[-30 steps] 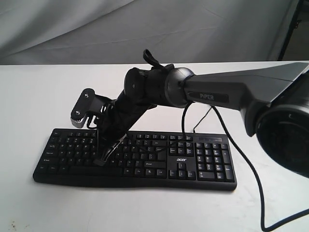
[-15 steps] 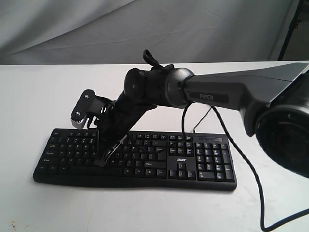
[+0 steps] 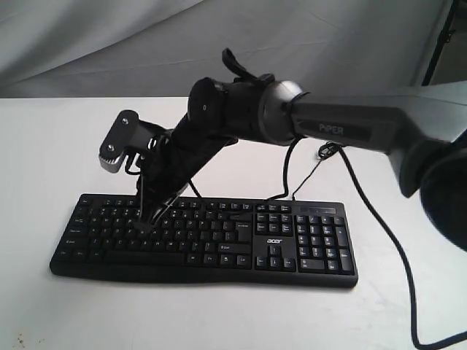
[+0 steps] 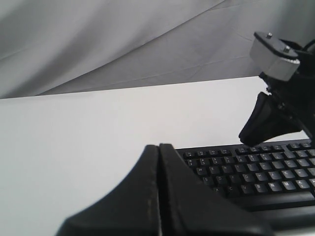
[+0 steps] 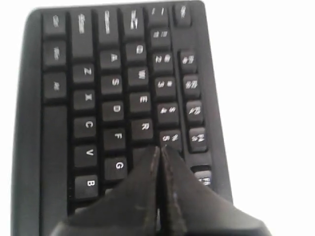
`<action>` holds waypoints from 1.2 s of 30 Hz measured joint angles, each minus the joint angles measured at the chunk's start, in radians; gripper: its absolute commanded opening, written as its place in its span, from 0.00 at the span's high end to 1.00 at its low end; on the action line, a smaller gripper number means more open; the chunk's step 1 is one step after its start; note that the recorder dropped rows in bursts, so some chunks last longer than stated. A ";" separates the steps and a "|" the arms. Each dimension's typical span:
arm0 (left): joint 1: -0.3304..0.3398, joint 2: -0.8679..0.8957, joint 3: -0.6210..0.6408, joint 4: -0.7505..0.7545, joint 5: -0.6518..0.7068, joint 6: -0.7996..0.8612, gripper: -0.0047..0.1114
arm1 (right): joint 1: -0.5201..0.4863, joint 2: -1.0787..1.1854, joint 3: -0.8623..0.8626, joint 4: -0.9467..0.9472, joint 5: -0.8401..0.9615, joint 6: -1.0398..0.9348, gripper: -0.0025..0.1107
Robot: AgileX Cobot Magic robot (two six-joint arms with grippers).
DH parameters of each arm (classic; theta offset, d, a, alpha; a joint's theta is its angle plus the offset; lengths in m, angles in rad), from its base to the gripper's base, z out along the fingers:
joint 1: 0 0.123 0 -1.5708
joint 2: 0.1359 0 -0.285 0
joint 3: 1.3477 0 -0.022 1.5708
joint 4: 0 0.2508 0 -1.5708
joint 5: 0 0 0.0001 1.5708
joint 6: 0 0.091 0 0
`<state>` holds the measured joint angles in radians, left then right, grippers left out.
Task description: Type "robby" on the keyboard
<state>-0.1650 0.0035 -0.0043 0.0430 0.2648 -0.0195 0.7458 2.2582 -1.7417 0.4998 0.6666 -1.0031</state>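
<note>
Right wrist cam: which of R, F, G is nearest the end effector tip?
R: the right end effector tip sits at its corner; F and G lie farther off.

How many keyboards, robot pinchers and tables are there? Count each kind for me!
keyboard: 1
grippers: 2 (left gripper, right gripper)
table: 1
Total: 4
</note>
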 measured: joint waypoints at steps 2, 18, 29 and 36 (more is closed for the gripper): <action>0.000 0.000 0.000 0.000 0.000 0.000 0.96 | 0.000 -0.025 0.000 0.000 0.005 0.000 0.98; 0.000 0.000 0.000 0.000 0.000 0.000 0.96 | 0.000 -0.332 0.168 -0.047 -0.069 0.061 0.98; 0.000 0.000 0.000 0.000 0.000 0.000 0.96 | 0.000 -0.787 0.609 0.027 -0.430 0.071 0.98; 0.000 0.000 0.000 0.000 0.000 0.000 0.96 | 0.002 -1.181 0.872 0.150 -0.735 0.075 0.98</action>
<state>-0.1650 0.0035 -0.0043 0.0430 0.2648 -0.0195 0.7479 1.0768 -0.8695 0.6494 -0.0679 -0.9278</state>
